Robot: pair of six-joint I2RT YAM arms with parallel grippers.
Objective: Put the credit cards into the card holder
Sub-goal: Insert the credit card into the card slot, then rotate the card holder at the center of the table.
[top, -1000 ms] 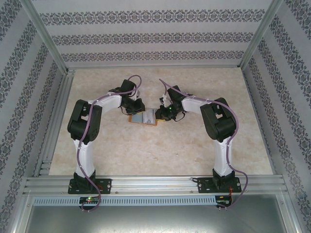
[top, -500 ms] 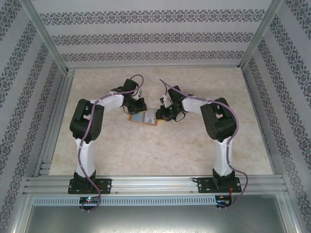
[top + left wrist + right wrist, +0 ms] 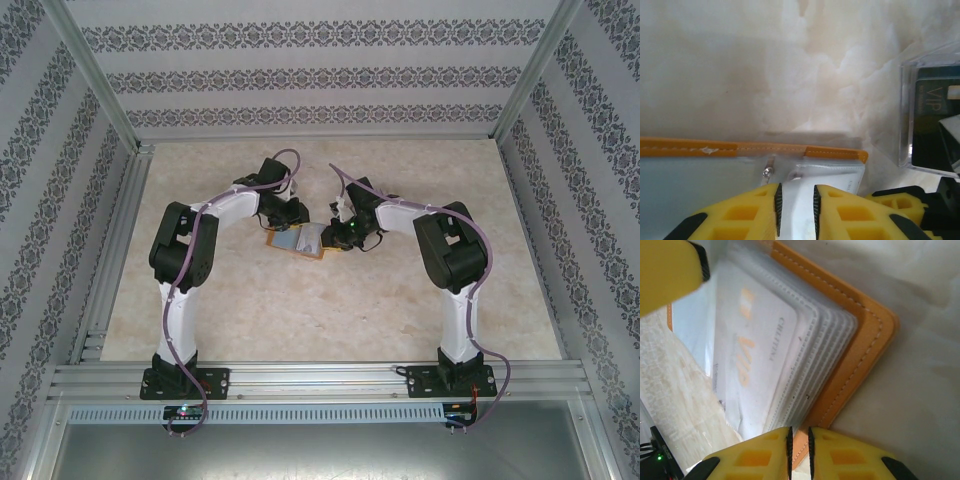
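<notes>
— Where is the card holder (image 3: pixel 298 243)?
— Open, mid-table on a cream marbled tabletop (image 3: pixel 300 320), with patterned wallpaper walls (image 3: pixel 300 75) around. The left gripper (image 3: pixel 796 194) is open over its clear sleeve (image 3: pixel 695 185); the right gripper (image 3: pixel 799 434) rests part open at its orange edge.

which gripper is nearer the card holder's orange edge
Right. The right gripper rests part open at the card holder's orange edge; the left gripper is open over a clear sleeve just inside it.
</notes>
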